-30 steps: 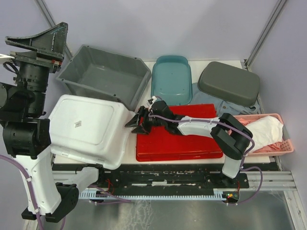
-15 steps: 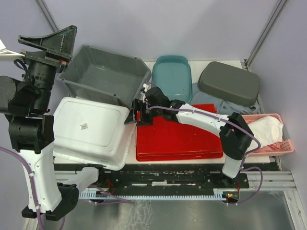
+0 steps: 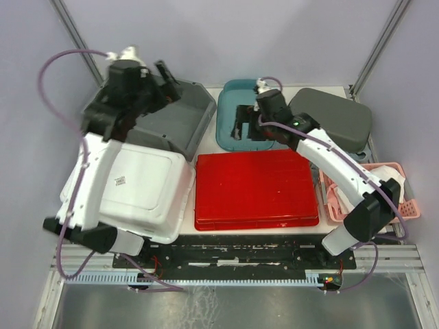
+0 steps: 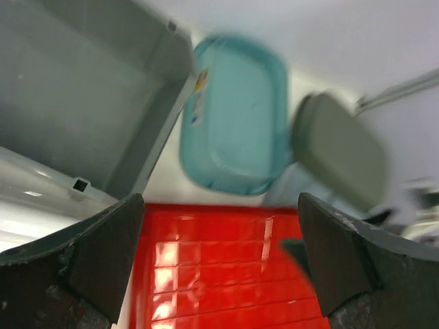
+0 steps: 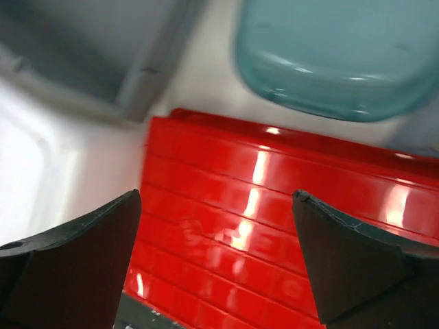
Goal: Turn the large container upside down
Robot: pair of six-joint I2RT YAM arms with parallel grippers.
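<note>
The large white container (image 3: 137, 185) lies bottom up at the front left of the table, with a small sticker on its base; its edge shows in the left wrist view (image 4: 27, 195) and the right wrist view (image 5: 41, 171). My left gripper (image 3: 167, 81) is open and empty, raised above the grey bin (image 3: 175, 123); its own view (image 4: 219, 267) looks down on the red tray. My right gripper (image 3: 243, 125) is open and empty above the teal tub (image 3: 240, 113); its own view (image 5: 216, 260) also looks down on the red tray. Neither gripper touches the white container.
A red tray (image 3: 255, 188) lies upside down at the front centre. A dark grey lid (image 3: 328, 118) rests on blue cloth at the back right. A pink basket (image 3: 392, 202) with white cloth stands at the right edge, partly behind my right arm.
The right gripper left the white container's right edge and moved back over the teal tub. The left arm swung down and inward over the grey bin. The white container settled flat.
</note>
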